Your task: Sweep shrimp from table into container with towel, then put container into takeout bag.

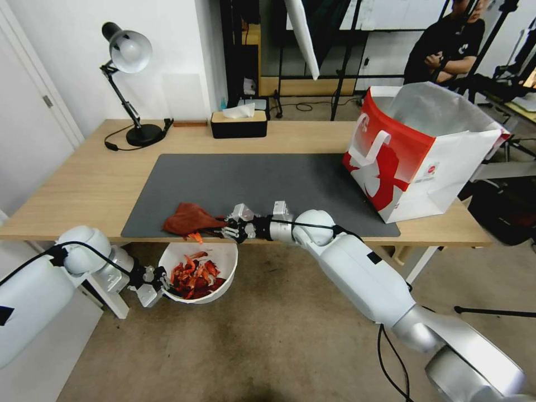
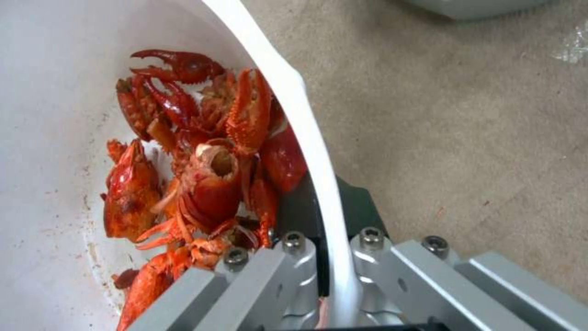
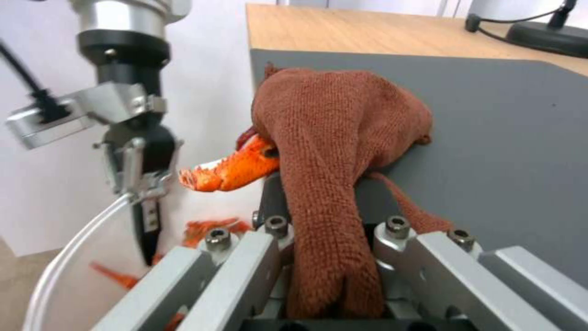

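My right gripper (image 1: 230, 230) (image 3: 330, 230) is shut on a rust-brown towel (image 1: 190, 219) (image 3: 330, 128) lying at the front edge of the table's dark grey mat (image 1: 268, 184). One shrimp (image 1: 195, 237) (image 3: 229, 170) pokes out from under the towel over the table's edge. Just below that edge hangs the white container (image 1: 223, 262), my left gripper (image 1: 159, 281) (image 2: 325, 220) shut on its rim (image 2: 306, 138). Several red shrimp (image 1: 195, 275) (image 2: 202, 174) lie piled inside it. The red-and-white takeout bag (image 1: 419, 151) stands open on the right end of the table (image 1: 84, 184).
A desk lamp (image 1: 131, 84) and a black tissue box (image 1: 238, 124) stand along the table's far side. Brownish concrete floor lies under the container. A white table leg (image 1: 109, 296) is close behind my left arm.
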Tool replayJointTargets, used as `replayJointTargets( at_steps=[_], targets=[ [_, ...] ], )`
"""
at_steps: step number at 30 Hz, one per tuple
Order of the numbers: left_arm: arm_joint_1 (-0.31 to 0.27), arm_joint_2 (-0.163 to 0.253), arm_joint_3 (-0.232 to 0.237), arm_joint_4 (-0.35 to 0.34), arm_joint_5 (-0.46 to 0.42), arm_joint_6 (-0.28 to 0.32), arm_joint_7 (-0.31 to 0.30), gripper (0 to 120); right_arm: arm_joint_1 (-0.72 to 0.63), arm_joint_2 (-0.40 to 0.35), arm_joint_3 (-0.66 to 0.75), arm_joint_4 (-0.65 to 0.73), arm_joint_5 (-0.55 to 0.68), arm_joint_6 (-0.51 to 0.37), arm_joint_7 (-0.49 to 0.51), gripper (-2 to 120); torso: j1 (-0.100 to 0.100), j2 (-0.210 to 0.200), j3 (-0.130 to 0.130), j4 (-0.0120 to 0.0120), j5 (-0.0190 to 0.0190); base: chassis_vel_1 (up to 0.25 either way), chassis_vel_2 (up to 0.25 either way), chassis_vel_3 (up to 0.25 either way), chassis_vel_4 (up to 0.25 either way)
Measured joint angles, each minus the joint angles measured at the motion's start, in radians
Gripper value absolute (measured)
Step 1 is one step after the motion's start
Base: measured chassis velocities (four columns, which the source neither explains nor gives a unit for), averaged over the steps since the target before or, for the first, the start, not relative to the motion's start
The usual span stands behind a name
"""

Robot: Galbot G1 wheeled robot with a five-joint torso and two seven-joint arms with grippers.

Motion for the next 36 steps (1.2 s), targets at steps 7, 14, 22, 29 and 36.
replayJointTargets(
  at_steps=[7,14,22,29,36],
  targets=[
    [-0.001,0.012,0.0,-0.011,-0.004,0.007,0.0,0,-0.024,-0.048,-0.004,0.069,0.018,-0.01,-0.018,8,0.0,0.0,0.0,0.0,-0.0001,0.0,0.0,0.0,0.0],
    [0.001,0.016,0.0,-0.017,-0.005,0.011,0.0,0,-0.055,-0.078,-0.007,0.139,0.028,-0.02,-0.016,8,0.0,0.0,0.0,0.0001,-0.0001,0.0,0.0,0.0,0.0],
    [0.011,0.016,0.0,-0.026,-0.005,0.015,0.0,0,-0.093,-0.103,-0.003,0.202,0.044,-0.033,-0.011,8,0.0,0.0,0.0,0.0001,-0.0002,0.0,0.0,0.0,0.0],
    [0.013,0.016,0.0,-0.027,-0.004,0.017,0.0,0,-0.12,-0.116,0.006,0.248,0.108,-0.053,0.016,8,0.0,0.0,0.0,0.0001,-0.0002,0.0,0.0,0.0,0.0],
    [0.035,0.012,-0.025,-0.034,0.002,0.018,0.0,0,-0.156,-0.124,0.054,0.323,0.24,-0.055,0.126,8,0.0,0.0,0.0,0.0001,-0.0001,0.0,0.0,0.0,0.0]
  ],
)
